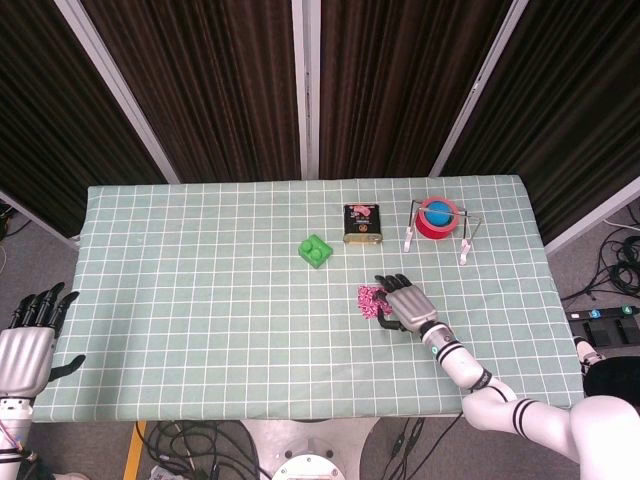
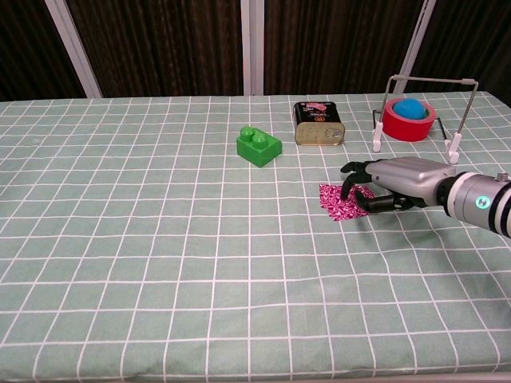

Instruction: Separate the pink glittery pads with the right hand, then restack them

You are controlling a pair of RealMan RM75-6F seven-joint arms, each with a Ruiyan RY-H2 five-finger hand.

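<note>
The pink glittery pads (image 1: pixel 367 298) (image 2: pixel 338 201) lie as one small stack on the green checked cloth, right of the table's middle. My right hand (image 1: pixel 405 303) (image 2: pixel 387 183) reaches in from the right. Its fingers curl down over the stack's right side, and the thumb sits at the near edge, so the hand grips the pads there. That right side is hidden under the fingers. I cannot tell whether the layers have parted. My left hand (image 1: pixel 27 338) hangs off the table's left front corner with its fingers spread, holding nothing.
A green toy brick (image 1: pixel 316 250) (image 2: pixel 258 147) sits left of the pads. A dark tin (image 1: pixel 362 224) (image 2: pixel 318 124) stands behind them. At the back right, a red tape roll with a blue ball (image 1: pixel 437 216) (image 2: pixel 408 117) rests under a wire stand.
</note>
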